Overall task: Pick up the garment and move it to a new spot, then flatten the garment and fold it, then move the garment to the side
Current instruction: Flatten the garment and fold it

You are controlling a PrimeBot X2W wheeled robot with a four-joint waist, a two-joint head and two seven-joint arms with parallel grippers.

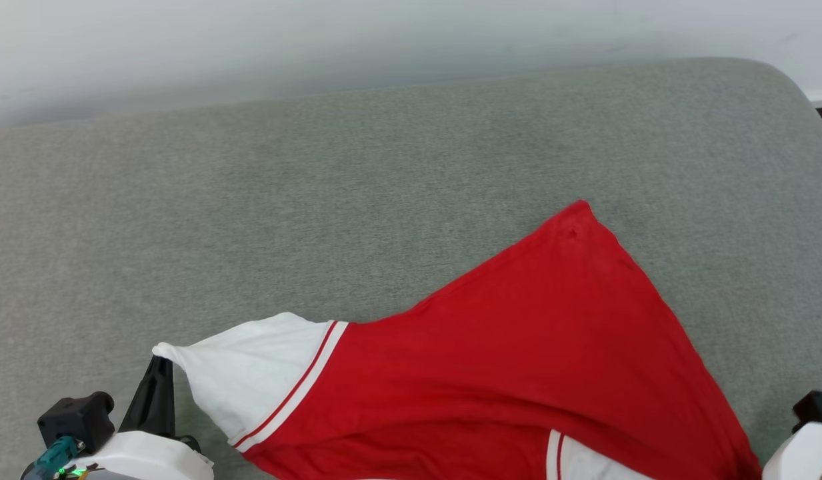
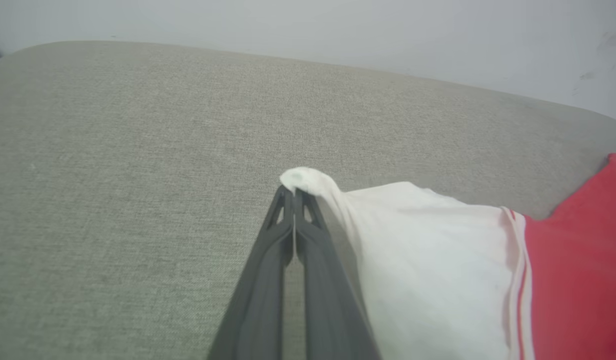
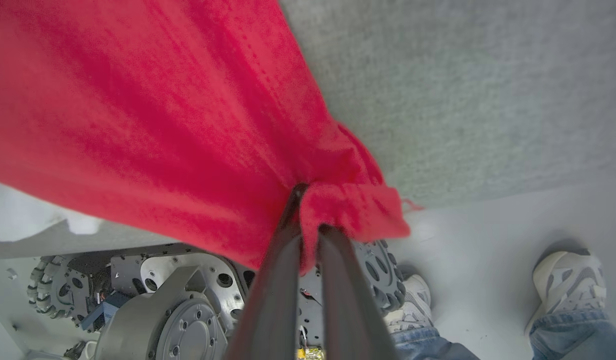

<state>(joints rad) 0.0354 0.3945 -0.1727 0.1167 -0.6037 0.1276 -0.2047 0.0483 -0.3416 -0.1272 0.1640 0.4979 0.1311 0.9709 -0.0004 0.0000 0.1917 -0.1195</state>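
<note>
left gripper (image 2: pixel 294 196) clenched on garment (image 1: pixel 517 347) sleeve tip; right gripper (image 3: pixel 310 215) pinching red hem, probably; thin bites could slip when pulled

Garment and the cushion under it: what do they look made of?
Garment: thin soft knit, matte, maybe cotton or polyester; it drapes and bunches where the right gripper pinches it. Cushion: grey-green woven upholstery, matte, visible fine weave, rounded corner; probably padded underneath.
</note>
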